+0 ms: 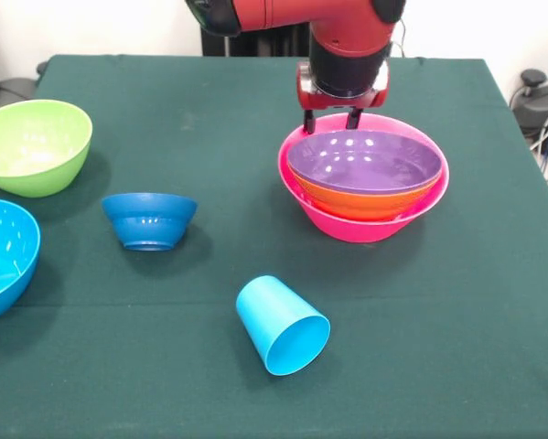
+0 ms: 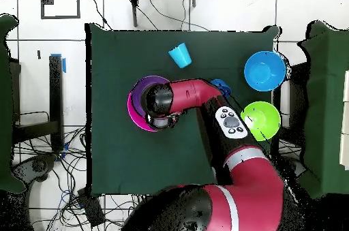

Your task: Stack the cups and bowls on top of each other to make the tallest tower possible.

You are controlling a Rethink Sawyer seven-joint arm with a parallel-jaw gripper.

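The tower [image 1: 363, 187] stands three bowls deep in the front view: a wide pink bowl [image 1: 370, 227] as base, an orange bowl [image 1: 365, 205] nested in it, and a purple bowl [image 1: 363, 161] seated on top, sitting at about two o'clock from the middle of the green desk [image 1: 456, 329]. The gripper [image 1: 332, 120] hangs just over the pile's far rim, at twelve o'clock of the purple bowl; its two dark fingers [image 1: 309, 122] stand apart with nothing between them, though whether their tips touch the rim is hard to tell from here. So the stack looks roughly half built, by my reading. Left loose are a lime green bowl [image 1: 33, 146] at ten o'clock near the desk's edge, a sky blue bowl [image 1: 1, 259] at nine o'clock partly cut off by the picture's edge, a small dark blue bowl [image 1: 150, 219] sitting upright between them and the tower, and a sky blue cup [image 1: 282, 325] lying on its side at six o'clock, its mouth turned toward the camera. In the overhead view the arm covers much of the pile and the dark blue bowl, so only the pink and purple rims show there. No yellow-green cup or small orange bowl appears in either view.
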